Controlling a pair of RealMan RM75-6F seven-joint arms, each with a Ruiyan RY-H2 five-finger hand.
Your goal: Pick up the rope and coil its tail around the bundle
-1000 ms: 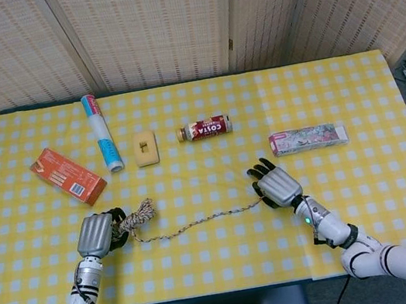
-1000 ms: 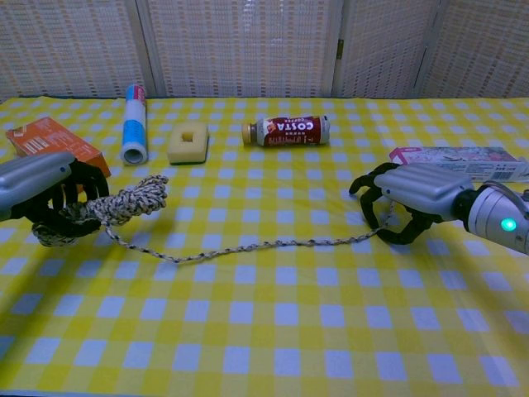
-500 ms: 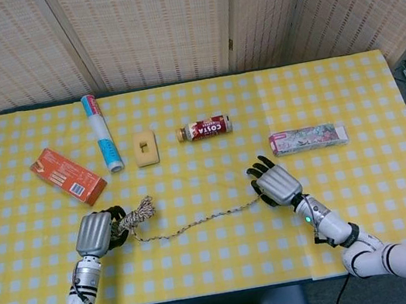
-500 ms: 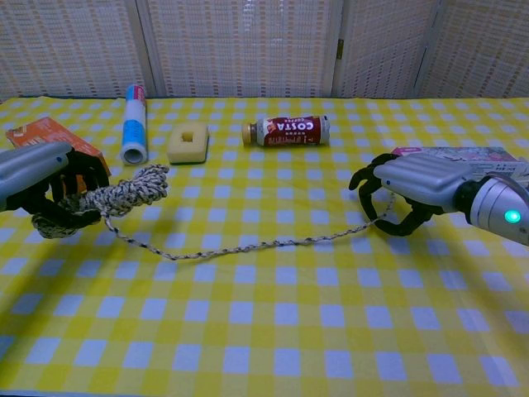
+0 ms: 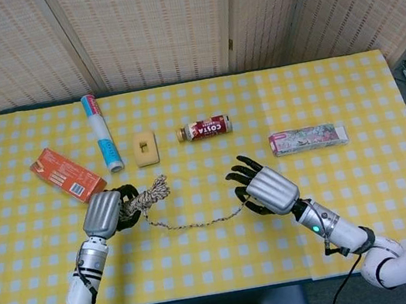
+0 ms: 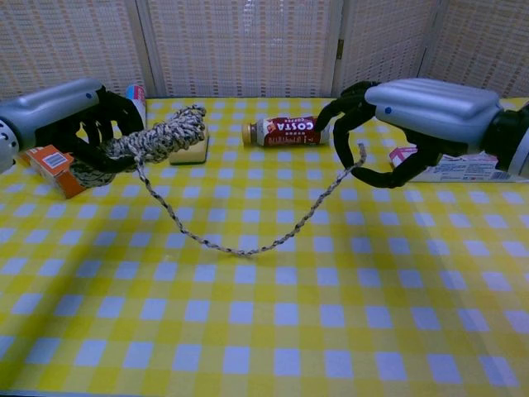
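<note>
A speckled rope bundle [image 5: 152, 195] [image 6: 165, 136] sticks out to the right of my left hand [image 5: 106, 214] [image 6: 78, 124], which grips its near end. Both hands are lifted off the yellow checked table [image 5: 223, 266]. The rope's tail [image 5: 200, 222] [image 6: 248, 250] sags in a loop from the bundle across to my right hand [image 5: 263, 190] [image 6: 409, 112], which pinches the tail's end with the other fingers spread. The lowest part of the loop hangs close to the cloth.
Along the far half of the table lie an orange box [image 5: 67, 176] [image 6: 54, 161], a blue-white tube [image 5: 102, 133], a yellow sponge [image 5: 145, 148], a Costa bottle [image 5: 204, 129] [image 6: 285, 131] and a flat floral box [image 5: 308, 138] [image 6: 446, 169].
Both hands have risen from the table and come closer together. The bundle went up with the left hand, and the tail now hangs in a slack loop instead of lying on the cloth.
</note>
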